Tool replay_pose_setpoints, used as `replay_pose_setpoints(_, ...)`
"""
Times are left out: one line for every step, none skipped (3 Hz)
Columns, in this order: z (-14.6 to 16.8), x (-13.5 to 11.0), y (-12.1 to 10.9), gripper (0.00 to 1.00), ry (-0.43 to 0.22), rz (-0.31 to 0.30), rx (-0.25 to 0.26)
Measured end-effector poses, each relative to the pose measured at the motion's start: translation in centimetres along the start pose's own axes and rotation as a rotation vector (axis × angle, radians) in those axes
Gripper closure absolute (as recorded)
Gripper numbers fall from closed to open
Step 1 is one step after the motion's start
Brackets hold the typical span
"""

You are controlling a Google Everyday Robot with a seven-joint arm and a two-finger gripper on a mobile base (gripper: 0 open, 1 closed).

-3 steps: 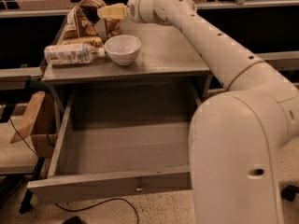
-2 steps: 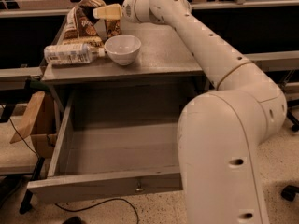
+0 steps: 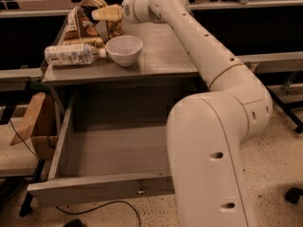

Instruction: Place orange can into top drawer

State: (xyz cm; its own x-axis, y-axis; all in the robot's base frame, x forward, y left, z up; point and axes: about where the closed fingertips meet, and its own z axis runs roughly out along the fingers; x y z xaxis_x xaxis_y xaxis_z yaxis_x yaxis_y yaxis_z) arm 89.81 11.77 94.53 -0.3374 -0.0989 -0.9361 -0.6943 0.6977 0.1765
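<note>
The orange can does not show; it may be hidden behind the gripper or the snack bag. My gripper point(image 3: 100, 14) is at the back left of the table top point(image 3: 165, 56), its pale tip against the brown-and-white snack bag point(image 3: 80, 25). The top drawer point(image 3: 109, 150) is pulled wide open below the table and holds nothing I can see. Its grey front panel point(image 3: 94, 188) has a small knob at the centre. My arm's big white body covers the drawer's right part.
A clear plastic bottle point(image 3: 71, 55) lies on its side at the table's left edge, touching a white bowl point(image 3: 124, 49). A cardboard box point(image 3: 35, 122) stands left of the drawer. A cable point(image 3: 102, 206) lies on the floor in front.
My gripper has crept a little left toward the snack bag. My arm's lower body has swung left and covers more of the drawer's right side. Bottle, bowl and bag have not moved.
</note>
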Motion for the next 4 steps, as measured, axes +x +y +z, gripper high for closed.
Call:
replay_pose_setpoints(0.7, 0.2, 0.5, 0.0, 0.039, -0.009, -0.023)
replay_pose_setpoints(1.4, 0.7, 1.1, 0.0, 0.086, -0.019, -0.05)
replay_pose_setpoints(1.8, 1.2, 1.6, 0.19, 0.117, -0.029, -0.075)
replay_pose_setpoints(1.9, 1.6, 1.7, 0.49, 0.139, -0.032, -0.088)
